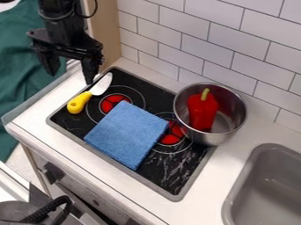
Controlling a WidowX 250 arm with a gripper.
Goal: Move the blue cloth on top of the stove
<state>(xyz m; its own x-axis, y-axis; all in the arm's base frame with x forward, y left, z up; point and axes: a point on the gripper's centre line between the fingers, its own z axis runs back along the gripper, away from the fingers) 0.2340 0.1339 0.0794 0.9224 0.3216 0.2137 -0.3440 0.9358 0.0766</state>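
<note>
- Fingers spread apart, my gripper (70,77) hangs at the upper left.
- Cloth (126,134) lies on the stove (154,172), just left of center.
- Knife (90,94) rests there too, upper left.
- Pot (236,113), right of center, holds a pepper (201,113).

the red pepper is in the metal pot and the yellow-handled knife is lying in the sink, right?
The knife is not in the sink; the camera view shows it on the stove. The red pepper is indeed in the metal pot.
</note>
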